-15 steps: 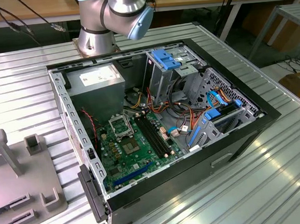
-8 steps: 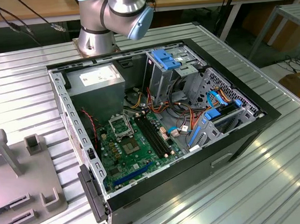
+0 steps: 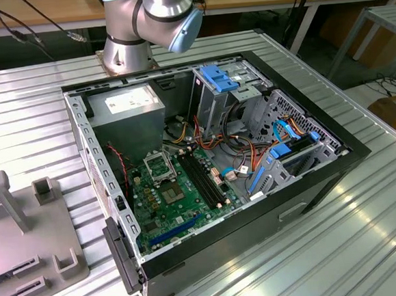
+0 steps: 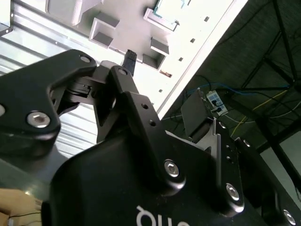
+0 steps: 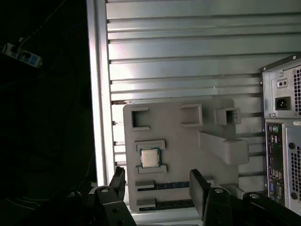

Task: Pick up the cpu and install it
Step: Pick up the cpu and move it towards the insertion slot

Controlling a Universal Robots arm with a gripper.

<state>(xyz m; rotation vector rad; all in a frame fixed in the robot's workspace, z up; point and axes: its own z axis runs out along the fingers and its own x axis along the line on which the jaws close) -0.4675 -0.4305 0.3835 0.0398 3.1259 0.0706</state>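
A: Where is the cpu to be found?

B: In the first wrist view it is seen lying flat in a square nest on the grey tray. The tray is set on the ribbed table, at the exterior view's left of the open computer case. The cpu is not yet lifted.

A: What is held by the gripper?

B: Nothing. Its fingers are part open, and nothing is gripped between them. The gripper is poised above the tray, near the cpu but apart from it.

A: What could be got wrong from here?

B: The chip is thin and ringed by raised nest walls, so little edge is offered. If the fingers are brought down off-centre, a wall may be struck or clamped instead. The chip may also be caught by one corner and tilted. A shallow hold on smooth metal could, it is judged, be lost in transit.

A: And at the case?

B: The socket is hemmed in. The memory slots lie just to the exterior view's right, the power supply stands on the far side, and loose cables are near. Wide fingers may be fouled there. If the cpu is set down tilted or wrongly turned, contacts could be bent. Whether the socket's frame is open cannot be told.
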